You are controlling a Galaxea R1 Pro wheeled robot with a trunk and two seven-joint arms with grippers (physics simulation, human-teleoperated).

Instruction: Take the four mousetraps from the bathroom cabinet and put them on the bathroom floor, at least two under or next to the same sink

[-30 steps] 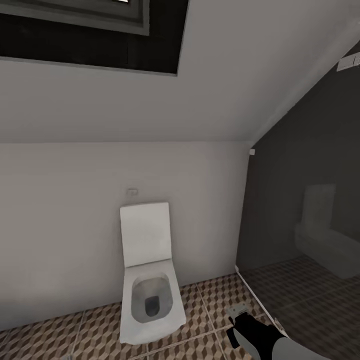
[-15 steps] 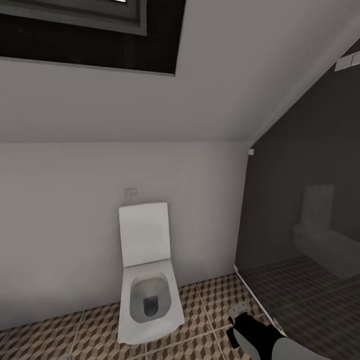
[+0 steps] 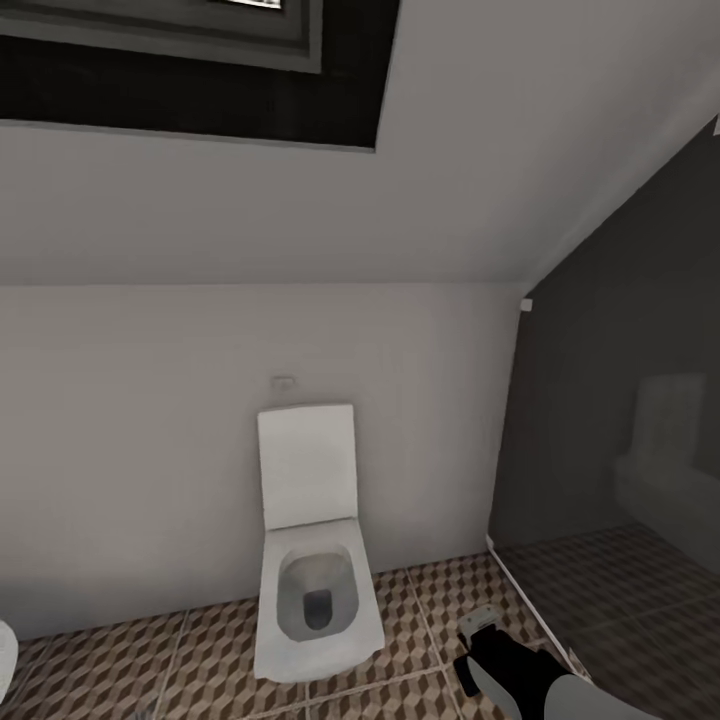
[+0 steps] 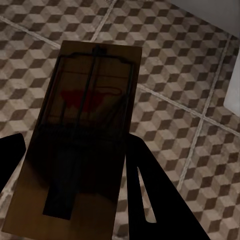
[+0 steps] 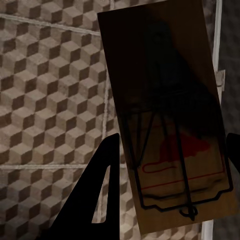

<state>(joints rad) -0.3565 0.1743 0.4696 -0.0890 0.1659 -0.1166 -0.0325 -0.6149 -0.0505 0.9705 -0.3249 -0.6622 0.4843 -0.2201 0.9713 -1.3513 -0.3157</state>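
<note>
Currently both grippers, L (image 4: 75,165) & R (image 5: 170,165), each pinch a mousetrap (image 4: 82,135), long axis along fingers, above bathroom floor (image 4: 190,60); neither nearer.

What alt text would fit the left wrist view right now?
A mousetrap sits clamped between the left hand's dark fingers, held above the cube-patterned floor. A white edge shows at one side; what it belongs to cannot be told.
</note>
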